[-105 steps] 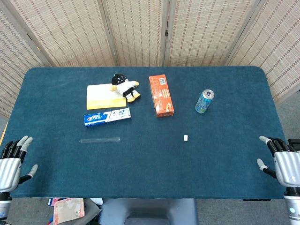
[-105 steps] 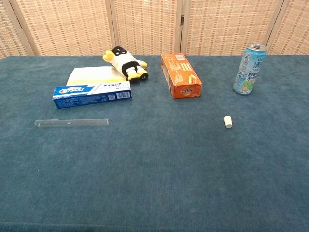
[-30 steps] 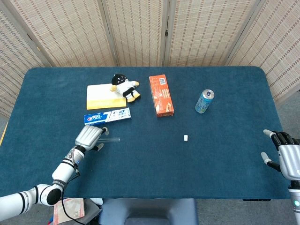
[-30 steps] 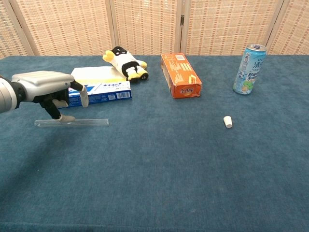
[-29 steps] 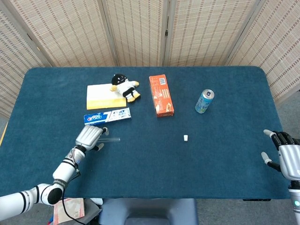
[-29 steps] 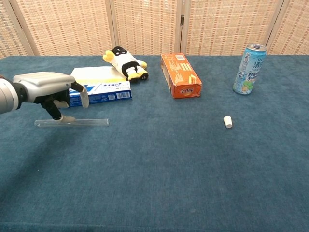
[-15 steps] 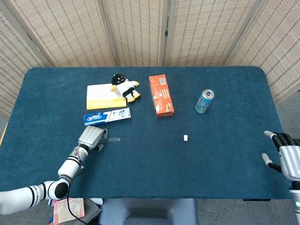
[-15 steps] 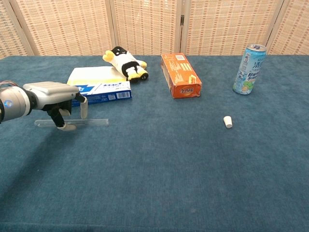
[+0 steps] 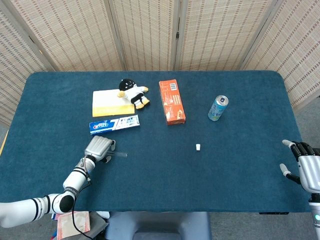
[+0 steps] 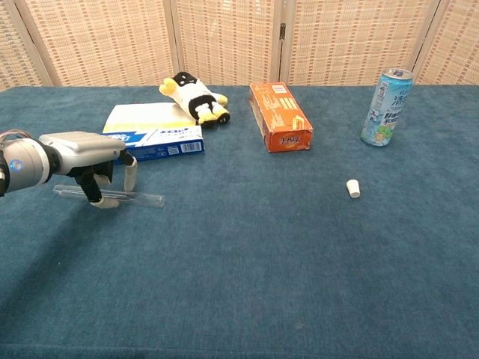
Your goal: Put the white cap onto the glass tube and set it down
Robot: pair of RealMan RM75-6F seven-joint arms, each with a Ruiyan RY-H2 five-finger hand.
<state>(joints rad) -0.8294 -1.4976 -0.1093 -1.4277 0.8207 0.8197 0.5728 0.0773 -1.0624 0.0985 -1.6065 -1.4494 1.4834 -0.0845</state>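
Note:
The glass tube (image 10: 142, 198) lies low over the blue table, its right end angled slightly toward me. My left hand (image 10: 78, 155) is over its left part, and its fingers (image 10: 96, 193) curl around the tube and pinch it. From the head view the left hand (image 9: 98, 148) hides most of the tube (image 9: 120, 154). The small white cap (image 10: 354, 188) lies on its side on the cloth, far right of the tube; it also shows as the cap (image 9: 198, 147) at mid table. My right hand (image 9: 306, 171) hovers open at the table's right front edge, holding nothing.
A blue toothpaste box (image 10: 156, 141) lies just behind the left hand. Behind it is a yellow-white box (image 10: 142, 116) with a plush toy (image 10: 193, 98) on it. An orange carton (image 10: 281, 117) sits mid back, and a drink can (image 10: 386, 107) stands at the back right.
The left hand came in from the table's left front edge, settled over the tube and curled its fingers around it. The tube's right end has swung toward me. The right hand barely moved.

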